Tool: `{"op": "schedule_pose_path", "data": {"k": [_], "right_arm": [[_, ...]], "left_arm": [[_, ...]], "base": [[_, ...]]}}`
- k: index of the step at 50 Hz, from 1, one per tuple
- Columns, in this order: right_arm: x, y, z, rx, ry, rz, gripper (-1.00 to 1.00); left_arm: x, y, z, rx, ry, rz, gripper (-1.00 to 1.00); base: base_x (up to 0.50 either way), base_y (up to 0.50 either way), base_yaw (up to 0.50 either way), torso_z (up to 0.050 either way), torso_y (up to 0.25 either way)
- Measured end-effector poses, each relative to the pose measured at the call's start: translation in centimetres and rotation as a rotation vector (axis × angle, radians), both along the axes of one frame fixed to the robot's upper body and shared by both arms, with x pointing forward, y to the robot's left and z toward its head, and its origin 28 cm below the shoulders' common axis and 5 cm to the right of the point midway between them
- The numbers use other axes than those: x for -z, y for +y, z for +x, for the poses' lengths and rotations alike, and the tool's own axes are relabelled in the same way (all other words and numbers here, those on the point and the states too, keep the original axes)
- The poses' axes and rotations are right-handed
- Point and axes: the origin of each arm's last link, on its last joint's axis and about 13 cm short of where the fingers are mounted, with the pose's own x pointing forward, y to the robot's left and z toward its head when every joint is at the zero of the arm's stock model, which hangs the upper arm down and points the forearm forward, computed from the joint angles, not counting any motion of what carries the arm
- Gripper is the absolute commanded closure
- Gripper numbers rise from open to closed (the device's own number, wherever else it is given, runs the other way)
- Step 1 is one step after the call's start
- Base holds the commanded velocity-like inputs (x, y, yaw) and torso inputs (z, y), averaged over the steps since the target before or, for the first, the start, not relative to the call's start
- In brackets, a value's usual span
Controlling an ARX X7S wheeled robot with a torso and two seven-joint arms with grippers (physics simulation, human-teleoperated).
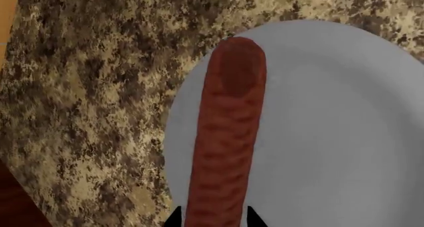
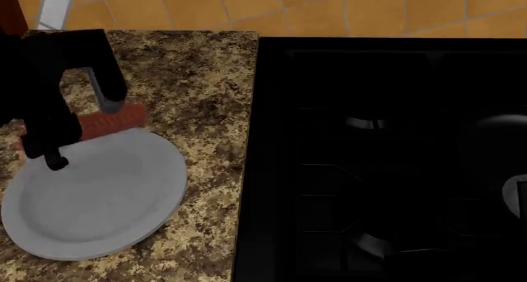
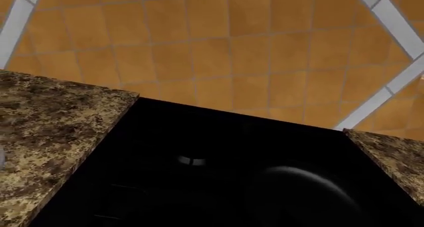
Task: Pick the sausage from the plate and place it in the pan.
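The reddish-brown sausage [image 1: 227, 132] runs out from between my left gripper's [image 1: 214, 218] two black fingertips [image 1: 174, 218], which press on its sides. Its far end reaches the rim of the pale grey plate [image 1: 331, 137]. In the head view the left gripper [image 2: 78, 124] holds the sausage [image 2: 115, 120] over the plate's [image 2: 91, 202] far edge. The black pan [image 2: 494, 140] is a faint round shape on the black stove; it also shows in the right wrist view [image 3: 298, 189]. Its handle does not show. My right gripper is lost against the dark stove.
The speckled brown granite counter [image 2: 206, 109] carries the plate. The black stove top [image 2: 371, 171] fills the right side, with its edge just right of the plate. An orange tiled wall [image 3: 232, 53] stands behind. A grey-edged dark shape [image 2: 517, 195] sits at the head view's right edge.
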Motion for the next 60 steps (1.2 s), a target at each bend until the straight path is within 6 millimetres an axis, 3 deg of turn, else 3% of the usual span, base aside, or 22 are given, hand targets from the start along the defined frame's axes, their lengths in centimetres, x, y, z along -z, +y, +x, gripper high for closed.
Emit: {"op": "schedule_pose_path", "data": {"k": [27, 60], "right_arm": [[-2.1, 0.3, -1.9, 0.002, -0.063, 0.022, -1.0], [-2.8, 0.0, -1.8, 0.009, -0.082, 0.022, -1.0]], "left_arm": [[-3.7, 0.2, -0.4, 0.037, -0.105, -0.075, 1.0], [-4.9, -1.7, -0.2, 0.127, -0.117, -0.082, 1.0]], "base": [[0.0, 0.0, 0.0, 0.0, 0.0], [-0.11, -0.49, 0.0, 0.0, 0.0]]}}
